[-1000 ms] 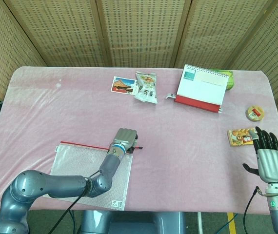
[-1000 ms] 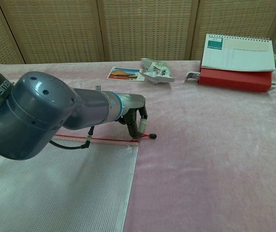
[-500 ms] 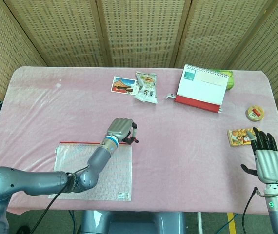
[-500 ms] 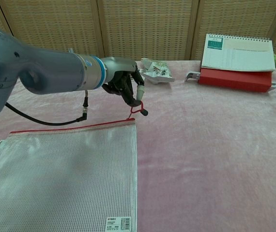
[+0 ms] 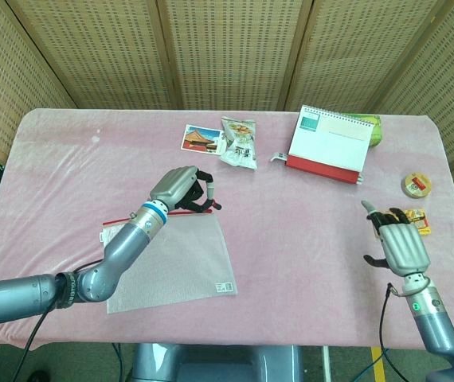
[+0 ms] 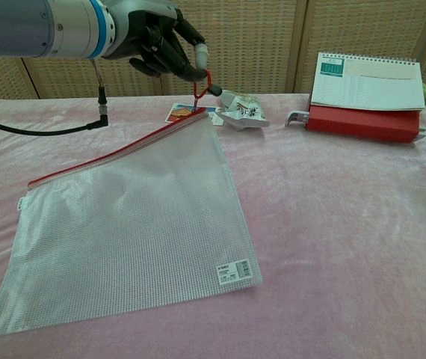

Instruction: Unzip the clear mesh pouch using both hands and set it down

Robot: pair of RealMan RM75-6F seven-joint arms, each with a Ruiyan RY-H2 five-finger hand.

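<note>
The clear mesh pouch (image 5: 167,259) with a red zipper edge hangs tilted, its far right corner lifted off the pink table while its near edge stays low. My left hand (image 5: 181,188) pinches the red zipper pull (image 6: 202,82) at that raised corner; the chest view shows the same hand (image 6: 153,41) high at the upper left with the pouch (image 6: 134,224) slanting down beneath it. The zipper looks closed along its length. My right hand (image 5: 397,243) hovers at the right side of the table, fingers mostly curled, holding nothing, far from the pouch.
A desk calendar on a red base (image 5: 328,147) stands at the back right. A snack packet (image 5: 239,143) and a postcard (image 5: 204,139) lie at the back middle. A round tin (image 5: 416,185) and an orange packet (image 5: 418,216) lie beside my right hand.
My left hand has risen and drawn back with the zipper pull, lifting the pouch's corner so the pouch tilts. My right hand has moved inward to the left and turned.
</note>
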